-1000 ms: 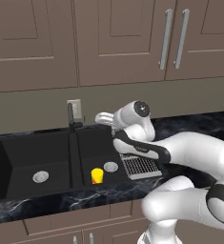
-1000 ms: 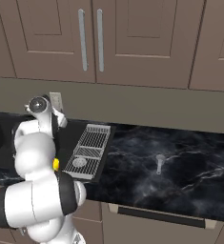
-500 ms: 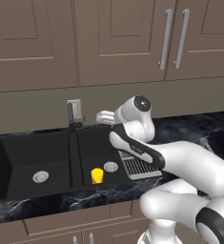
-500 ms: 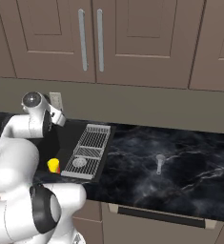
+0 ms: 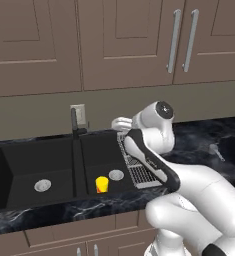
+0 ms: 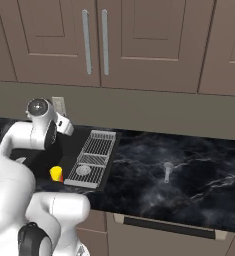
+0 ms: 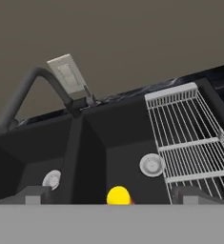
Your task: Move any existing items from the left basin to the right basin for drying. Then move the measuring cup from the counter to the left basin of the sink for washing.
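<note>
The yellow cup (image 5: 102, 184) with an orange-red end stands in the narrower right basin (image 5: 101, 155), beside its silver drain (image 5: 116, 175). The wider left basin (image 5: 24, 165) holds just its own drain (image 5: 42, 185). My gripper (image 5: 117, 123) hovers open over the back of the sink, with nothing between its fingers. In the hand view the cup (image 7: 118, 195) sits low between the wide-apart fingertips (image 7: 35, 194). The measuring cup (image 6: 167, 170), a tiny grey scoop, lies on the black marble counter (image 6: 199, 175) well right of the sink.
A white wire rack (image 5: 139, 165) lies along the right basin's right edge. A dark faucet (image 7: 27, 90) rises behind the divider, with a wall outlet (image 7: 68, 74) behind it. Brown cabinets hang above.
The arm's upper links have swung down and to the left, and the hand has shifted slightly right. The yellow cup has stayed put in the right basin. The jaws stay wide.
</note>
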Available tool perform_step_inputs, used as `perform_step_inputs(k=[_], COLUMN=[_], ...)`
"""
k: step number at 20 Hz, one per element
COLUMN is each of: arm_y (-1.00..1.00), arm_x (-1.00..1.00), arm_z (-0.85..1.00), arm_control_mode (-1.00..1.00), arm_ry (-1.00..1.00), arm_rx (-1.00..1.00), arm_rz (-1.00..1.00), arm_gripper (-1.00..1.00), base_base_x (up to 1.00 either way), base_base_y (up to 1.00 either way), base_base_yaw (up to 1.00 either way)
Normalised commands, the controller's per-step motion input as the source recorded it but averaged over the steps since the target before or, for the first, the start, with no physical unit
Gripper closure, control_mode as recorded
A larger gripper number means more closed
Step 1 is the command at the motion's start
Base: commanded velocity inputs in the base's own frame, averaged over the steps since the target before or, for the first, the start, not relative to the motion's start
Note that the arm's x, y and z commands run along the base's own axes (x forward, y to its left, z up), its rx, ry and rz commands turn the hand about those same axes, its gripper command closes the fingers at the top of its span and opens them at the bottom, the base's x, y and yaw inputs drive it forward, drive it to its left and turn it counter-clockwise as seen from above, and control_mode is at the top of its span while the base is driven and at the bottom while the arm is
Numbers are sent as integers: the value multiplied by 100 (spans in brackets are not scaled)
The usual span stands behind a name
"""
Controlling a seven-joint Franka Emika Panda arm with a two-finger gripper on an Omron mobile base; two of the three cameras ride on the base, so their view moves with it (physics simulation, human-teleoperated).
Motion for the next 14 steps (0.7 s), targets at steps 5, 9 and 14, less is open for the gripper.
perform_step_inputs(k=[5,9,14], arm_y=[-42,-49,-54], arm_x=[-11,0,0], arm_z=[13,8,1], arm_control_mode=[-100,-100,-100], arm_ry=[0,1,4], arm_rx=[0,0,0], arm_rz=[0,0,0], arm_gripper=[-100,-100,-100], base_base_x=[0,0,0], base_base_y=[0,0,0], base_base_yaw=[0,0,0])
